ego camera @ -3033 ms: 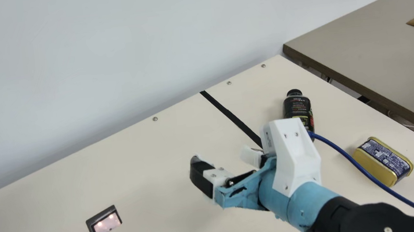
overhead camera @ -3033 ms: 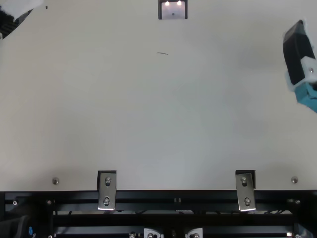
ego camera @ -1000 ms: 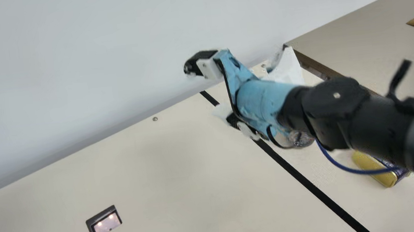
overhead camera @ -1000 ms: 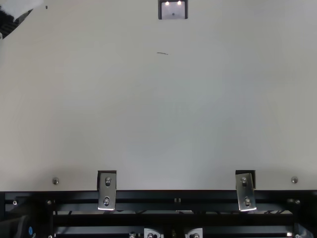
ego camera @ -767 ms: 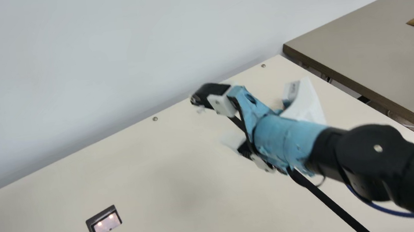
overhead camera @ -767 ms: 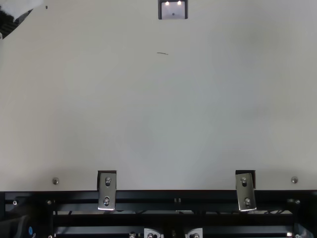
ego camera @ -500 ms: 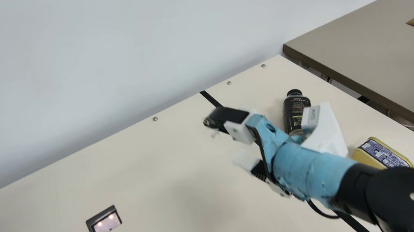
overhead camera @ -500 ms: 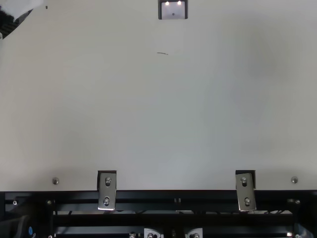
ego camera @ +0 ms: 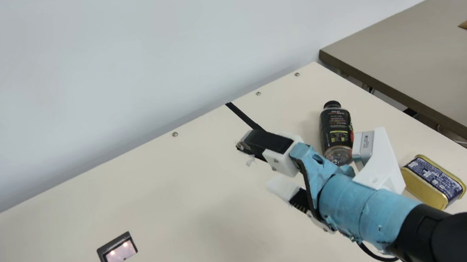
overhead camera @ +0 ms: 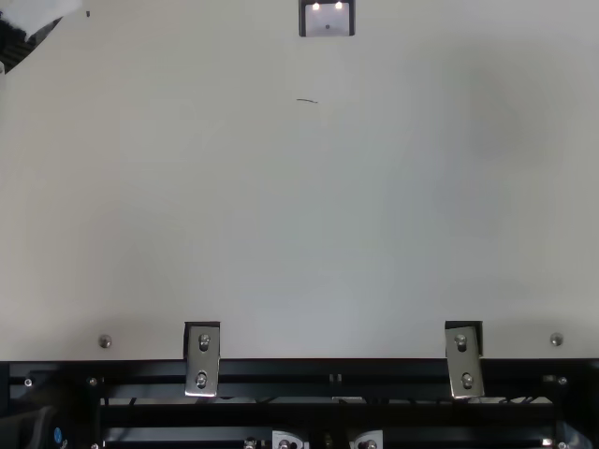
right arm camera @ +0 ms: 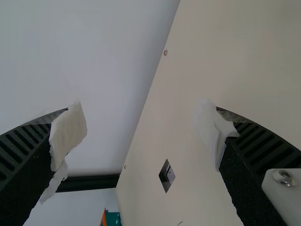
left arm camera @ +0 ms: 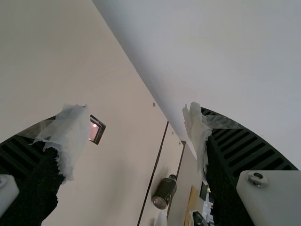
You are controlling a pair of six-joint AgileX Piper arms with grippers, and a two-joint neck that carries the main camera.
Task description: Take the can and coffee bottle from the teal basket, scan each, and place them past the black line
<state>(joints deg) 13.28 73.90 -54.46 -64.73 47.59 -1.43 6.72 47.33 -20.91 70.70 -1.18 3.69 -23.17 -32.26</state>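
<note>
In the main view my right gripper [ego camera: 257,166] hangs open and empty above the table, left of the dark coffee bottle [ego camera: 337,131]. The bottle lies beyond the black line [ego camera: 244,117], its base toward the camera. Nearer lies the gold can [ego camera: 433,180] with a blue label, partly behind the wrist mount. At the top view's upper left corner is part of my left gripper [overhead camera: 17,42]. In the left wrist view the left gripper [left arm camera: 136,125] is open with nothing held; the bottle [left arm camera: 164,192] shows beyond. The right gripper [right arm camera: 142,133] has nothing between its fingers in its wrist view.
The lit scanner window [ego camera: 118,251] is set in the cream table [ego camera: 158,199], well left of the line. A wall runs along the table's back edge. Another table [ego camera: 415,42] stands at the right. Part of a teal object [right arm camera: 113,218] appears low in the right wrist view.
The right gripper swung up and turned from its earlier pose beside the bottle. Over the last second it has come down and rightward in the main view, uncovering bottle and can, which stay put.
</note>
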